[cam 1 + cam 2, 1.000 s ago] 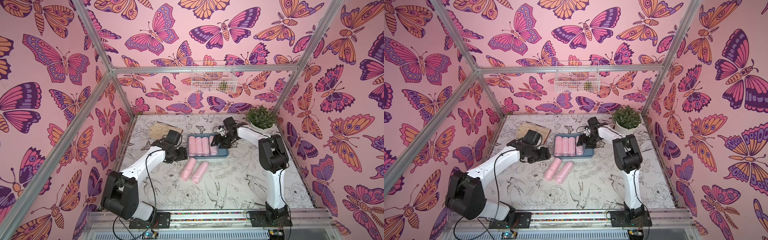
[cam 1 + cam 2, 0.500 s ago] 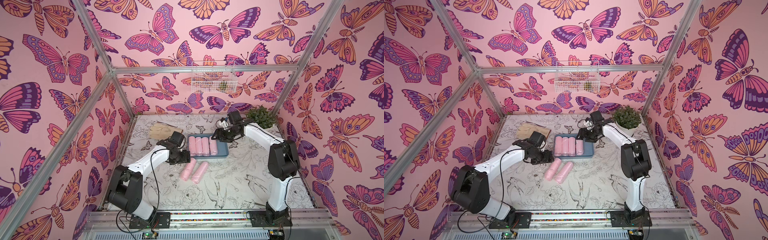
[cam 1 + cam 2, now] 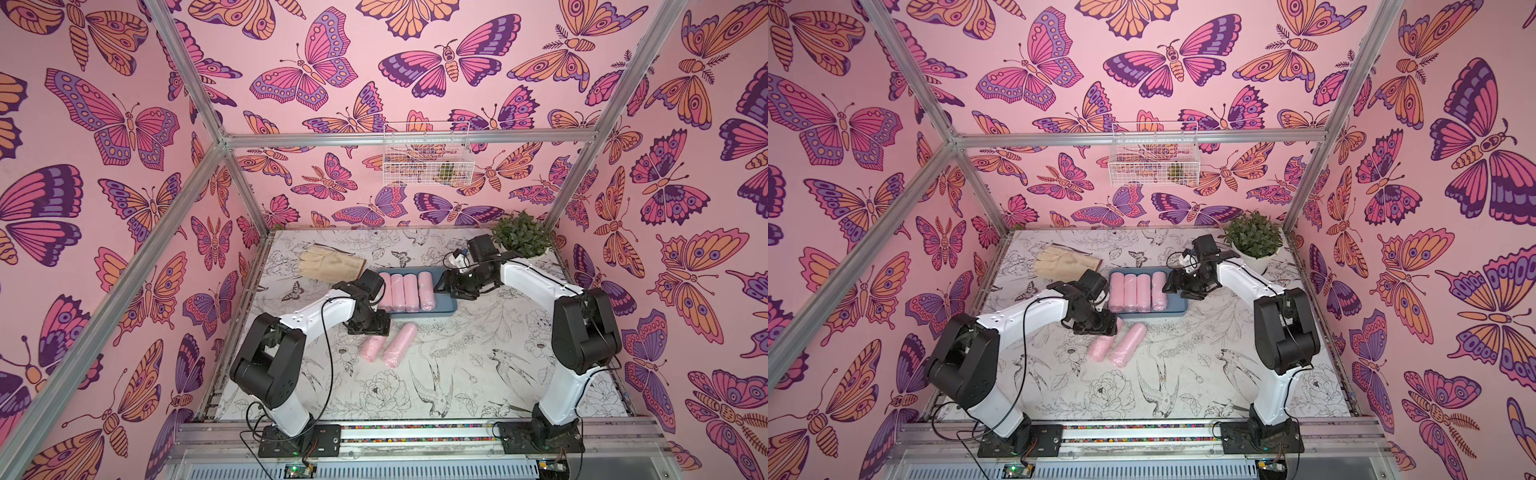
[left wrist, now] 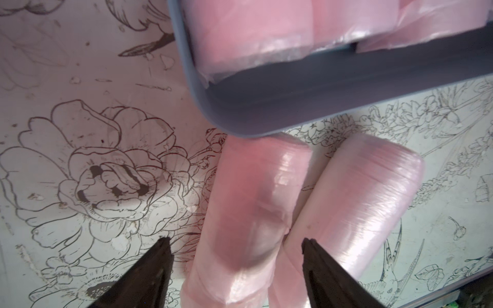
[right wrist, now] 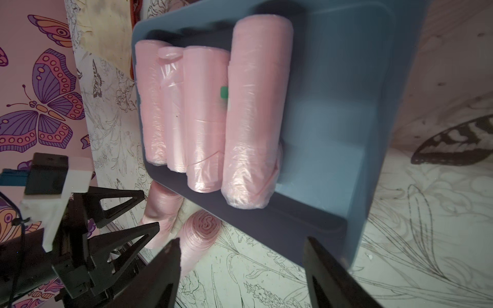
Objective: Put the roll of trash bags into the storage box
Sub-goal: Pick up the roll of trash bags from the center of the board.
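While four rolls (image 3: 405,291) are lying side by side in the left part of the storage box (image 3: 448,306), two more pink ones are resting on the table (image 3: 478,374) just in front of it. The left gripper (image 4: 236,240) is hanging low over the loose roll (image 4: 248,202) nearer the left arm. Its jaws are standing spread with one finger on either side, and neither finger, as far as the wrist view lets me judge, is touching the plastic. That roll's far end is sitting right by the box's rounded corner, and the second roll (image 4: 357,202) is lying alongside it, the two touching. In both top views the left gripper is covering the far end of the loose roll. The right gripper (image 5: 241,240) is hovering at the empty right end of the box, its jaws likewise spread wide and holding nothing. Toward the back of the table a glove (image 3: 328,264) is lying near the left wall and a plant (image 3: 521,235) is standing in the right corner. A wire basket (image 3: 426,153) is hanging on the back wall.
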### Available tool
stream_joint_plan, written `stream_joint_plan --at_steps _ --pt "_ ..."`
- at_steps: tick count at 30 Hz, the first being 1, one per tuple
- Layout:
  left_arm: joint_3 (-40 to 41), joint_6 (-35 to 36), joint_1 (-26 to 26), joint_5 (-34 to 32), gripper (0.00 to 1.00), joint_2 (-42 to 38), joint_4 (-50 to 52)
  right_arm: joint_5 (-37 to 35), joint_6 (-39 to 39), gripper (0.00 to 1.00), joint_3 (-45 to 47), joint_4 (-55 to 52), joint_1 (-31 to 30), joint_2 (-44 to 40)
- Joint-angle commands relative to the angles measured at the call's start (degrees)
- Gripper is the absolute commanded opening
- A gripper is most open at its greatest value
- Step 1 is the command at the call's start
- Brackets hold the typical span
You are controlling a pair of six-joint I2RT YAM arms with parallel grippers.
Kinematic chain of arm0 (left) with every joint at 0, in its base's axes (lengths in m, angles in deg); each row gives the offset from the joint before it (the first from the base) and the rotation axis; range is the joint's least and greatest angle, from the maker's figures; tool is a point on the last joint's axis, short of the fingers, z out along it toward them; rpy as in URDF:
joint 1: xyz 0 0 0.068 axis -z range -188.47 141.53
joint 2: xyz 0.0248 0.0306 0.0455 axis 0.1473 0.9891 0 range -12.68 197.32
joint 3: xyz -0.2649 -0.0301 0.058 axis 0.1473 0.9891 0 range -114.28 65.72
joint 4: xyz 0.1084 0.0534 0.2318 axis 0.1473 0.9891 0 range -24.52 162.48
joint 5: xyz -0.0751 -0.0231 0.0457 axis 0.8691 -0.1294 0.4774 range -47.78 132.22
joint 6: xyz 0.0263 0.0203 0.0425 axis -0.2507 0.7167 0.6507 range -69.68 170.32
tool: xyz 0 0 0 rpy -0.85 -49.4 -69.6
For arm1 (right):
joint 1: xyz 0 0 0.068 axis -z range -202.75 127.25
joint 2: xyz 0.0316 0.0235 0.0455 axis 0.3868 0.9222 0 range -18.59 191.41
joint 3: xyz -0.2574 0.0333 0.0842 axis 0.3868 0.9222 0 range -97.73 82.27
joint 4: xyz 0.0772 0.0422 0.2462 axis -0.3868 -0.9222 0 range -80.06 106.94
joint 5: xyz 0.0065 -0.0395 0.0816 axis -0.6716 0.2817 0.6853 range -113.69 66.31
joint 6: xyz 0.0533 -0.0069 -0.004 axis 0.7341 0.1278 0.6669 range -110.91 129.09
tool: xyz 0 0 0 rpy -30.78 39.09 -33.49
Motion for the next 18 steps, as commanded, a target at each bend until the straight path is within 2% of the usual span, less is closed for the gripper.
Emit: stream_joint_plan --at_steps 1,11,18 --pt "-1.2 1.3 0.9 -1.7 0.81 1.7 0.3 1.1 0.8 0.76 1.5 1.8 0.7 -2.4" --pt "-1.1 1.4 3.0 -4.7 0.8 4.0 0.3 1.3 0.9 0.76 3.0 2.7 1.4 -3.3" --pt "-0.8 0.0 4.6 -6.7 0.75 5.4 0.2 1.4 1.2 0.76 4.3 3.3 1.9 -4.0"
